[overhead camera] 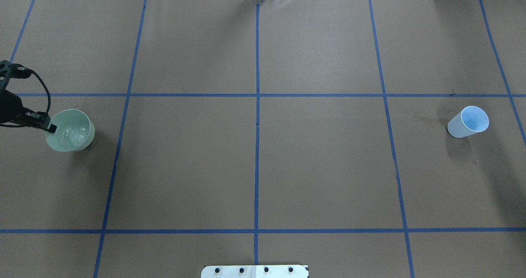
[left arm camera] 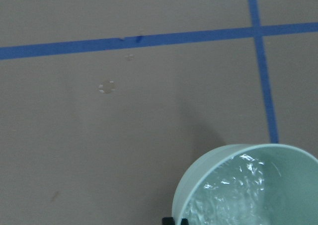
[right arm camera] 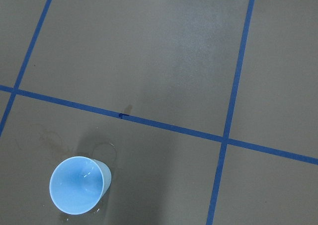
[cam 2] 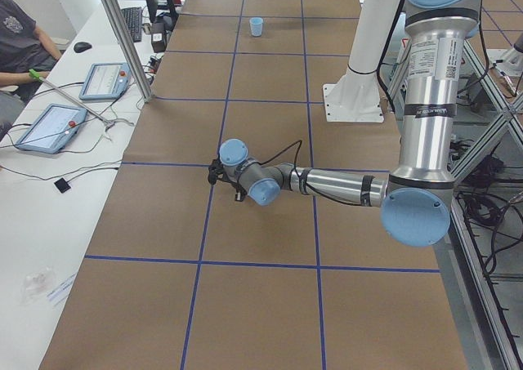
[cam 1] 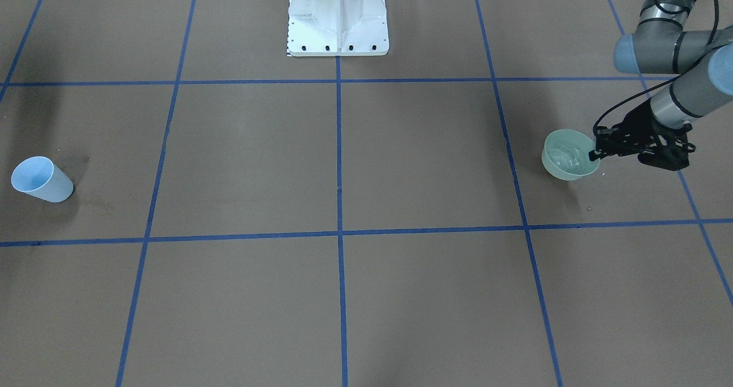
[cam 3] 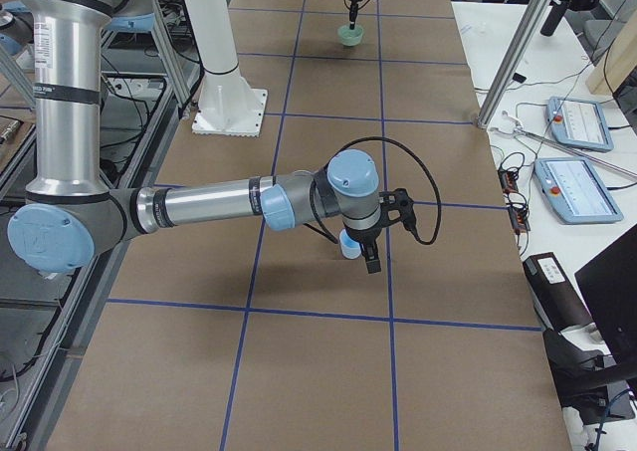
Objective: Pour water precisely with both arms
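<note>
Pinches the rim of the pale green bowl with the left tool: jaws narrow, apparently one tip inside the wall and one outside. The right tool stands wide open, though it shows only from the side camera.

Risks from here, as a judgement:
- Could slop over the lip opposite the left tool if lifted or tipped quickly, given the rippled, glinting water right in front of the tips.
- Could swing or slip in a one-sided rim pinch, with all the weight hanging beyond the tips.
- Could miss or knock over the blue cup, a light and narrow-mouthed target.
- Could lose precision to spills. Droplets already on the surface ahead of the left tool.

Containers:
- In the bowl, at the left tool's tips: clear water, level hard to judge.
- In the cup, just beneath the right tool and well apart from the left tool: nothing visible, only a bare blue inside. Upright on the surface.
</note>
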